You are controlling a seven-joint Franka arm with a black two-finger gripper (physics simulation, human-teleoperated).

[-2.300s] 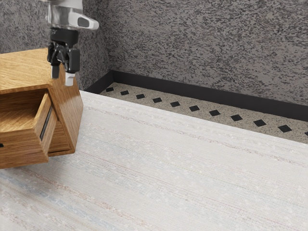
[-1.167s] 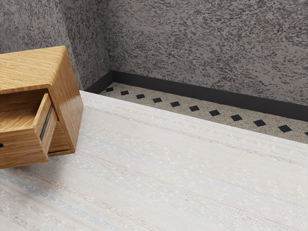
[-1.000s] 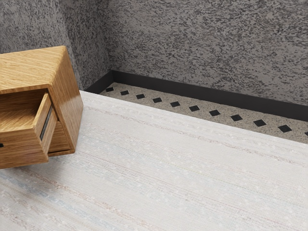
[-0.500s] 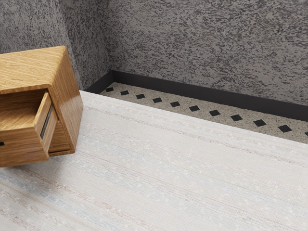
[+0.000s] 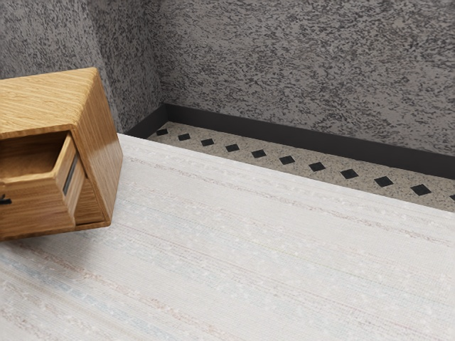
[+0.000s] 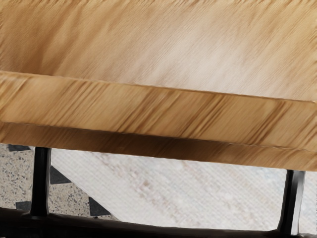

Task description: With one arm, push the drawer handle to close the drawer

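Note:
The wooden cabinet [image 5: 43, 103] stands at the exterior view's left, with its drawer [image 5: 43, 206] pulled partly out and the inside of the drawer exposed. One end of the black handle [image 5: 6, 201] reaches in from that view's left edge, on the drawer front. Close to my hand's camera, the handle [image 6: 163, 230] spans the wrist view as a dark bar, joined by two black posts to the wooden drawer front [image 6: 158, 111]. Whether my hand touches the bar cannot be told.
A pale striped surface [image 5: 270, 234] extends beside and in front of the cabinet. Behind it run a speckled floor strip with black diamonds [image 5: 286, 160], a dark baseboard [image 5: 298, 142] and a mottled grey wall [image 5: 298, 64].
The drawer has slid partway into the cabinet, so its front stands closer to the cabinet's frame. More of the black handle now shows at the exterior view's left edge.

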